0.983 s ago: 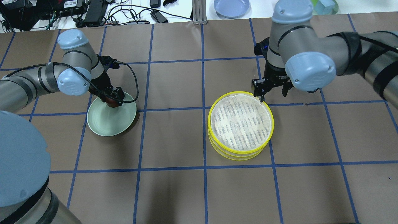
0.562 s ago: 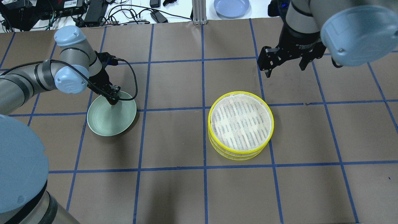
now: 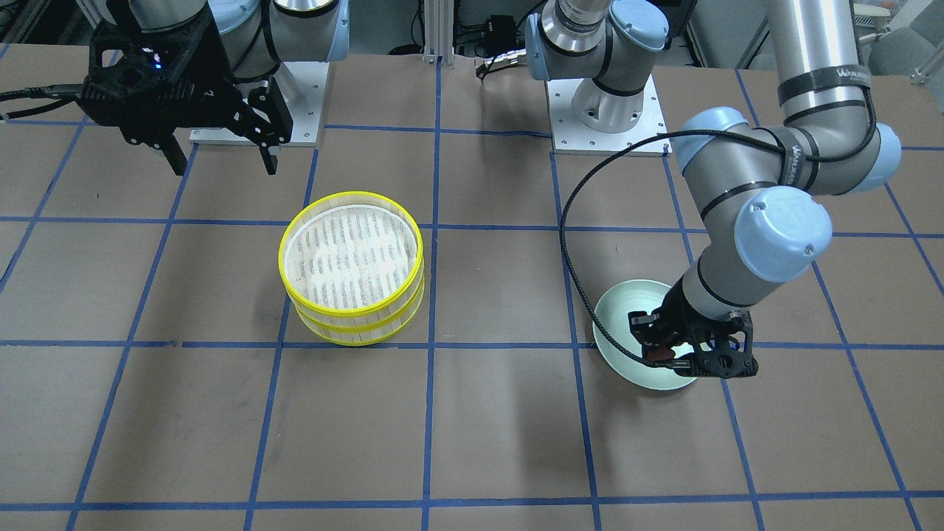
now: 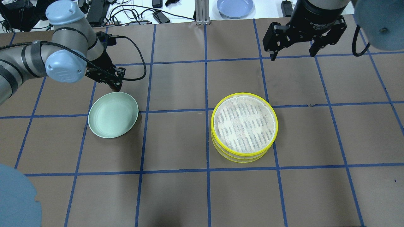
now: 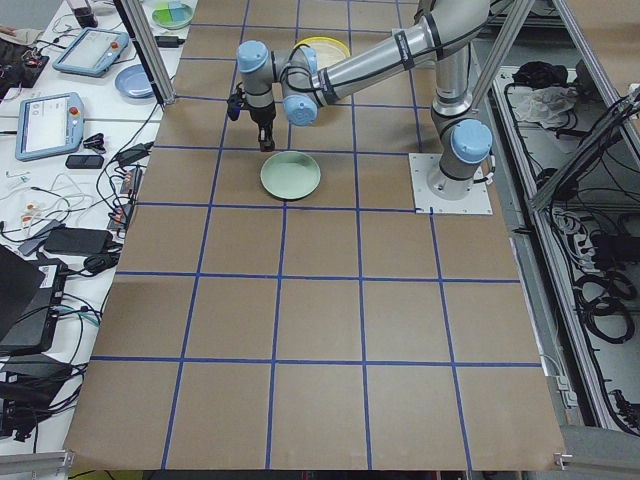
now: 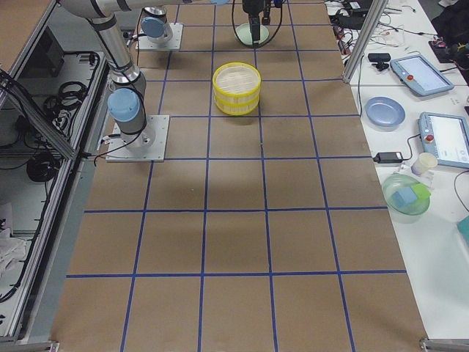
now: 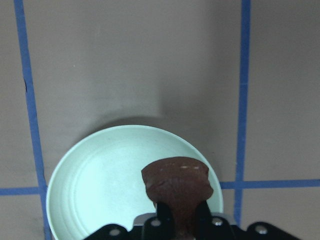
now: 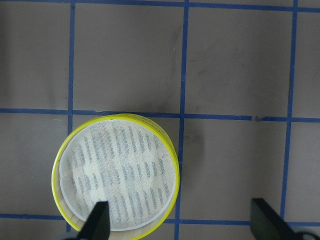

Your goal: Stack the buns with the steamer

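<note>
My left gripper (image 4: 114,84) is shut on the glossy dark reddish-brown bun (image 7: 176,186) and holds it above the far rim of the pale green plate (image 4: 109,123). The bun also shows in the front view (image 3: 663,352). The plate (image 7: 95,185) is bare. The yellow-rimmed steamer stack (image 4: 244,126), with a white cloth on top, stands at centre right. My right gripper (image 4: 293,56) is open and empty, raised beyond the steamer's far side. The steamer shows below it in the right wrist view (image 8: 117,172). The cream-white bun is out of view.
A blue plate (image 4: 235,7) and cables lie on the white bench beyond the table's far edge. The left arm's cable (image 4: 139,67) loops over the table near the green plate. The robot bases (image 3: 605,110) stand at the near side.
My left gripper has lifted the brown bun off the plate and moved it toward the far side. My right gripper has risen away from the steamer's far rim, still open.
</note>
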Motion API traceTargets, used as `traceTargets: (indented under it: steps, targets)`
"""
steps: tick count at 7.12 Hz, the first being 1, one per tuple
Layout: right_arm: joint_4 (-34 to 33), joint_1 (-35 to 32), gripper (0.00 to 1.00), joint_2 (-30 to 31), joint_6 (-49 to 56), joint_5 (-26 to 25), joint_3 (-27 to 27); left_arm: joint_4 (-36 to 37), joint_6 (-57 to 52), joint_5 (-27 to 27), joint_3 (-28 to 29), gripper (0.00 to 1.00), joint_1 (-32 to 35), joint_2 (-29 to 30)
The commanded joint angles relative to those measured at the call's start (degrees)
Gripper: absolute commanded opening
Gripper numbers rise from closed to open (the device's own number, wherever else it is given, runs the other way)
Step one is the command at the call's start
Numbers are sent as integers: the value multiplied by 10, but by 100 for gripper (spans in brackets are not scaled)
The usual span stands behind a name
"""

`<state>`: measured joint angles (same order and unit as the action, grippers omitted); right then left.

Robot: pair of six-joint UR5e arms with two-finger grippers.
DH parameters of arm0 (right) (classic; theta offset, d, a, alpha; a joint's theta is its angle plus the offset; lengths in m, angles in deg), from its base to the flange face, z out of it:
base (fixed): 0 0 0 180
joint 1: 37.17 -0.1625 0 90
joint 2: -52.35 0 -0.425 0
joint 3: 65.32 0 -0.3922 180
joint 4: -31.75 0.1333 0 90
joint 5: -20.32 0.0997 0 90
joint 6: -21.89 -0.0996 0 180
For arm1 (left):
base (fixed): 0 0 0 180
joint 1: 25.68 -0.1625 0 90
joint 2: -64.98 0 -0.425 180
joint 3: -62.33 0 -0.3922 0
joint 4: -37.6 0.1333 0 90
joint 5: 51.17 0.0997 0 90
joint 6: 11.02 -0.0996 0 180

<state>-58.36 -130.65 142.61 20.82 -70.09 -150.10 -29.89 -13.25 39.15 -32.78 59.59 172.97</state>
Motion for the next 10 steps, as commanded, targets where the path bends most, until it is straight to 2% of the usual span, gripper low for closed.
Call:
traceTargets:
  steps: [1, 5, 6, 7, 8, 9, 10]
  targets:
    - [2, 0, 100, 0, -1, -1, 1, -12, 208, -63, 5, 0, 87, -41]
    - [3, 0, 100, -1, -1, 5, 0, -5, 432, -185, -3, 0, 195, -45]
    - [4, 0, 100, -1, -1, 5, 0, -4, 451, -235, -5, 0, 211, -36]
    - [5, 0, 100, 0, -1, 1, -1, -3, 455, -241, -5, 0, 213, -28]
    - [5, 0, 100, 0, -1, -1, -1, -7, 460, -289, -8, 0, 218, -24]
    - [5, 0, 100, 0, -1, 0, -1, -6, 460, -313, -28, 0, 227, -22]
    - [5, 0, 100, 0, 0, 0, -1, -4, 461, -315, -40, 22, 230, -21]
